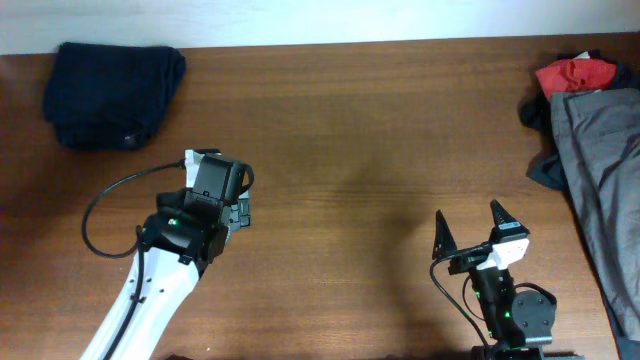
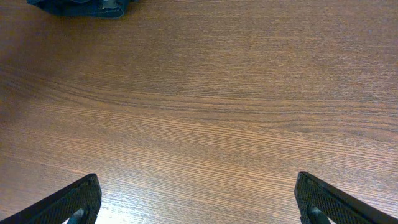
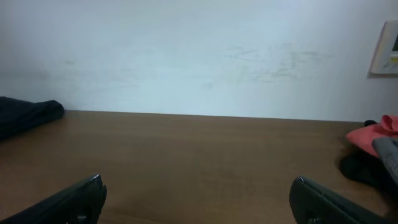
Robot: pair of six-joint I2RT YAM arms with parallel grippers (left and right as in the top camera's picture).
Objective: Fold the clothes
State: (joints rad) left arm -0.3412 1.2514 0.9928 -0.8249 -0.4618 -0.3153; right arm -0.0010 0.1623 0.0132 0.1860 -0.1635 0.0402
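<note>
Wooden table (image 2: pixel 205 112) (navy garment (image 1: pixel 112 95) at corner), white wall (image 3: pixel 186 50)

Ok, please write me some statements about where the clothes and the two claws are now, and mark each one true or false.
1. The navy garment lies as a compact bundle near the far left corner of the table. True.
2. The left claw grips the navy garment. False: its fingers are spread wide over bare wood and hold nothing.
3. The grey garment lies at the right edge, with the red garment at its far end. True.
4. The right claw is shut. False: it is open and empty.
5. A garment is spread out flat in the middle of the table. False: only wood shows there, and the clothes are at the two sides.
</note>
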